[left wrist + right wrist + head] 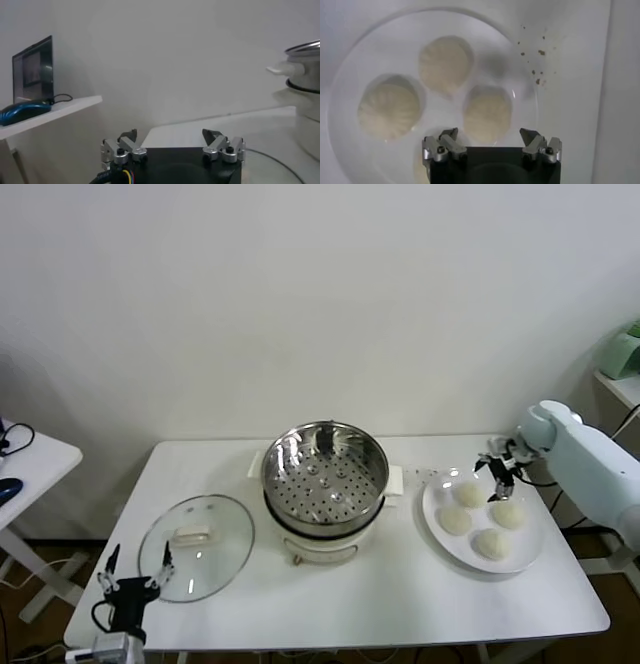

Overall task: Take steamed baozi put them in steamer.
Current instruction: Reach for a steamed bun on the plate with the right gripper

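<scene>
right gripper (490, 141) spread, poised above plate (531, 556) | nearest baozi (487, 112) directly beneath | steamer (325, 472) to plate's left | left gripper (134, 573) spread, parked

Lab-style test room: bare white wall, white table (400, 604), side desk with laptop (33, 70), mouse (22, 111).
</scene>
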Robot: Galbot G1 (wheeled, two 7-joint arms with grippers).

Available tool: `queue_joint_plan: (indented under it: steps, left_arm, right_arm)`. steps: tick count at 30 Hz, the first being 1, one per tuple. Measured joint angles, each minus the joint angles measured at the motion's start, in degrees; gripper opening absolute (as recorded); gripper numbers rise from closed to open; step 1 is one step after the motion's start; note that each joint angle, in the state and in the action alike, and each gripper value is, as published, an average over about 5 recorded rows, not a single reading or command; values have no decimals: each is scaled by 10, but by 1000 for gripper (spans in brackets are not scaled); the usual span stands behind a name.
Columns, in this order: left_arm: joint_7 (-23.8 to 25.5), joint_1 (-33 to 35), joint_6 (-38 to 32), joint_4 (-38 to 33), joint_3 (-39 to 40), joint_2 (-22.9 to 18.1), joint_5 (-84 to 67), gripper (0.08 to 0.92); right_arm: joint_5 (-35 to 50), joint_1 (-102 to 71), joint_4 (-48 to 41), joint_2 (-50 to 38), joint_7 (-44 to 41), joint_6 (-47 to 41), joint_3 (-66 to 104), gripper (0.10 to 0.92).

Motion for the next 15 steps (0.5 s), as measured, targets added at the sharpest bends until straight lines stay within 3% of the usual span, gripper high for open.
queue_joint_plan:
  steps: [15]
  left_arm:
    - [-3,0,-1,4,-4,3,-1,823]
  right_arm:
    - [-57,-22,-60,48,3,10,53,823]
